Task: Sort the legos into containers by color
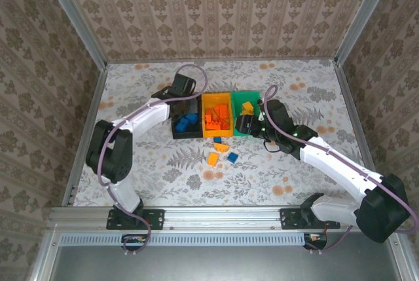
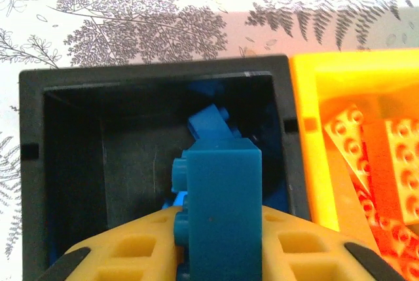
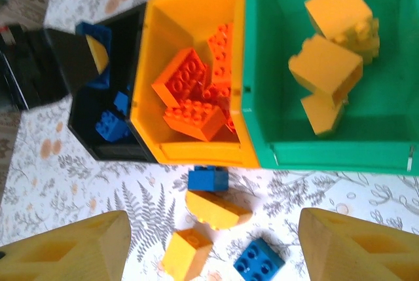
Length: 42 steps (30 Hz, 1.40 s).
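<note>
A: Your table carries the three bins joined in a row, within reach of both your arms. Why is your left arm stretched over the black bin?

B: That end takes the blues, going by what lies in it. Your orange bin in the middle holds the red-orange bricks. Your green bin holds the yellow-orange bricks.

A: And your left gripper?

B: It is clamped on a blue brick, held on end between the yellow fingers directly above the black bin's open top, with other blues below. I judge you're at the drop: let go there and it lands with its own colour.

A: Your right gripper?

B: Its jaws are spread wide with nothing between them. It hovers over the front part of the green bin, near four pieces on the table: two loose blue bricks and two loose yellow-orange bricks. I'd guess it's about to take one of them.

A: How does your held blue brick look?

B: It is solid mid-blue plastic, with a smooth flat face toward your wrist camera and studs poking out on its left side. It looks small enough to fall in freely.
</note>
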Motion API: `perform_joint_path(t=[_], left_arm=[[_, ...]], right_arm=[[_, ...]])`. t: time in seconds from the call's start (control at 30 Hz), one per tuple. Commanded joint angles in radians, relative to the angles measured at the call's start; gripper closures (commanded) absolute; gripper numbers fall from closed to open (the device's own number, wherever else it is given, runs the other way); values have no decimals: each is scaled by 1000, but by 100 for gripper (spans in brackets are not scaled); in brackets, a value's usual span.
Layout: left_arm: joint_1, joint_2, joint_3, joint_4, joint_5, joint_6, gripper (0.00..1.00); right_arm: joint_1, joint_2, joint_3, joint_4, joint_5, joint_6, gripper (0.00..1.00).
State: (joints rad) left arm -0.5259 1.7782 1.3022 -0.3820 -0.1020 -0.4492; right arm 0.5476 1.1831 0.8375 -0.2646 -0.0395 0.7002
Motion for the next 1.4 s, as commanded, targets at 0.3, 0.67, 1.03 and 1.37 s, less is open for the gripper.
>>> perform_joint_path(t=[0.3, 0.67, 1.03, 1.37], left_arm=[[-57, -266, -16, -6, 10, 12, 8], [-224, -703, -440, 32, -78, -102, 0], [-246, -939, -685, -24, -156, -220, 0], [-241, -966, -773, -42, -186, -251, 0]], right_arm=[[137, 167, -53, 17, 55, 38, 26], [242, 395, 31, -39, 166, 37, 28], [293, 541, 96, -157, 297, 9, 45], [293, 420, 44, -145, 316, -16, 70]])
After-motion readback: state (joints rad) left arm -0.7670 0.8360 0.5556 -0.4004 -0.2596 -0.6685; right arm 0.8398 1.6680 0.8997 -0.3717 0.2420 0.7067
